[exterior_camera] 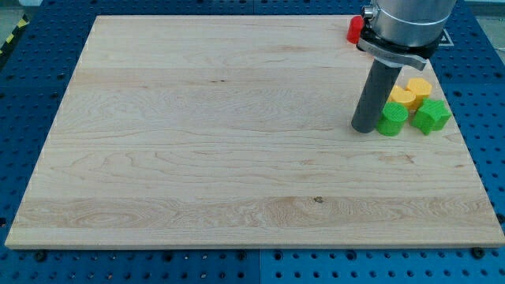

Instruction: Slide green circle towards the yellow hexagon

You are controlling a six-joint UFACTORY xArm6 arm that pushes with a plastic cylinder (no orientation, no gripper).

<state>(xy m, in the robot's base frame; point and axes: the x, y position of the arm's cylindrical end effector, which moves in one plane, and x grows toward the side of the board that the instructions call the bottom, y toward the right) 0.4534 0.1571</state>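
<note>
My tip (364,128) rests on the wooden board (197,142), a bare rod with nothing to clench. The green circle (391,119) touches its right side; the yellow hexagon (419,87) sits just beyond, toward the view's top right. A green star-like block (432,116) lies further right, and a red block (355,30) shows above the tip.

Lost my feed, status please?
My tip against green circle, on its left. Yellow hexagon beyond, upper right. Yellow heart between them.
</note>
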